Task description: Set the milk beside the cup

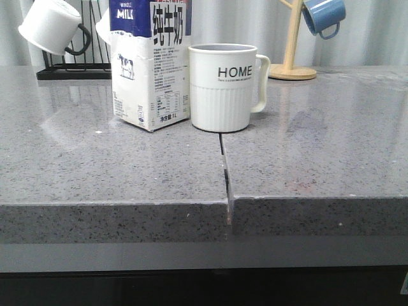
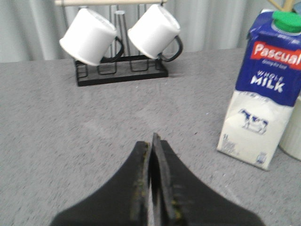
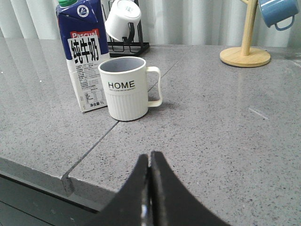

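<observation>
The milk carton, white with a dark blue top, stands upright on the grey counter, touching or nearly touching the left side of the white ribbed HOME cup. Both also show in the right wrist view, milk and cup. In the left wrist view the milk stands to one side with a sliver of the cup beside it. My left gripper is shut and empty, well short of the carton. My right gripper is shut and empty, short of the cup. Neither gripper shows in the front view.
A black rack holds two smooth white black-handled mugs at the back left. A wooden mug tree with a blue mug stands at the back right. A seam splits the counter; its front edge is close.
</observation>
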Motion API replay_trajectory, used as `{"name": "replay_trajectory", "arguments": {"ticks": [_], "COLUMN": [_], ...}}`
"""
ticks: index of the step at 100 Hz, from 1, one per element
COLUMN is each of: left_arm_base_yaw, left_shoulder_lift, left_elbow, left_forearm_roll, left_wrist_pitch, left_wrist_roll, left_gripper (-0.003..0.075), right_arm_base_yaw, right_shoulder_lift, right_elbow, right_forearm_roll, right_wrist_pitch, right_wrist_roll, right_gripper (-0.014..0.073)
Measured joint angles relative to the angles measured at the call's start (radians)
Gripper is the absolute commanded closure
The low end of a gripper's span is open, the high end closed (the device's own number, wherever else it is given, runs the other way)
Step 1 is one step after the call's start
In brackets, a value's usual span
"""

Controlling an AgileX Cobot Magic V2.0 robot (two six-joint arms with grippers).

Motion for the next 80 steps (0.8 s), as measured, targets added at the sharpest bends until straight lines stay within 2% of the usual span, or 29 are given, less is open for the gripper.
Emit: {"name": "replay_trajectory", "arguments": {"ticks": [21, 40, 80], "left_arm_base_yaw": [0.042, 0.045, 0.137], "left_shoulder_lift": [-0.127, -0.209, -0.438], "left_elbow": [0.126, 0.227, 0.419], "left_forearm_roll": [0.002, 0.002, 0.097], "left_wrist_pitch": [-0.014, -0.092, -0.047], "left_wrist_roll": [0.0, 0.0, -0.055], "left_gripper": [0.0741, 0.0741, 0.0741], "right_arm_base_yaw": [0.0, 0.0, 0.0], "right_shoulder_lift": [0.0, 0.0, 0.0], "right_elbow": [0.0, 0.0, 0.0], "right_forearm_roll": [0.0, 0.0, 0.0], "right_wrist_pitch": [0.0, 0.0, 0.0], "right_wrist_roll": [0.0, 0.0, 0.0], "right_gripper": [0.0662, 0.0662, 0.0662]}}
